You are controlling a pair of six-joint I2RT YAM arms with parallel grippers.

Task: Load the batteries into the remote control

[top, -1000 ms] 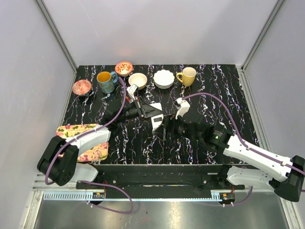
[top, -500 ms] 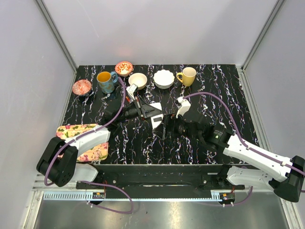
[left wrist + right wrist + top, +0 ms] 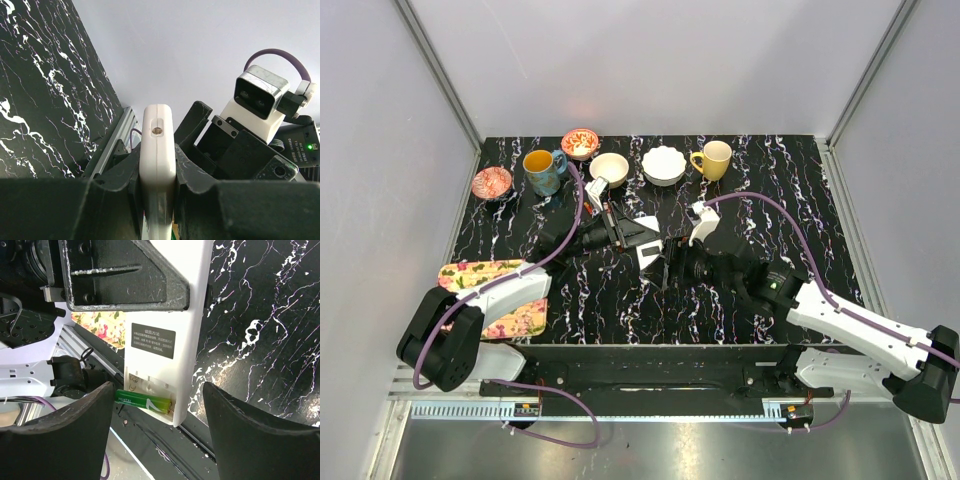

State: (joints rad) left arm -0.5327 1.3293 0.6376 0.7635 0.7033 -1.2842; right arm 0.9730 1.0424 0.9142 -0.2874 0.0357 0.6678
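My left gripper (image 3: 158,185) is shut on the white remote control (image 3: 158,150) and holds it on edge above the table's middle (image 3: 648,248). In the right wrist view the remote (image 3: 170,305) shows its open back compartment at the lower end. One green battery (image 3: 145,401) lies partly in that compartment, with its left end sticking out past the remote's edge. My right gripper (image 3: 157,410) is wide open, its fingers on either side of the remote's lower end. The left fingertip is close to the battery's free end. No other battery or back cover is in view.
Along the far edge stand a red patterned dish (image 3: 492,182), a blue mug (image 3: 542,170), a red bowl (image 3: 580,142), a cream bowl (image 3: 610,168), a white scalloped bowl (image 3: 663,165) and a yellow mug (image 3: 713,158). A floral tray (image 3: 500,290) lies at the near left.
My right arm has edged slightly left, toward the remote. The left gripper and the remote have stayed put.
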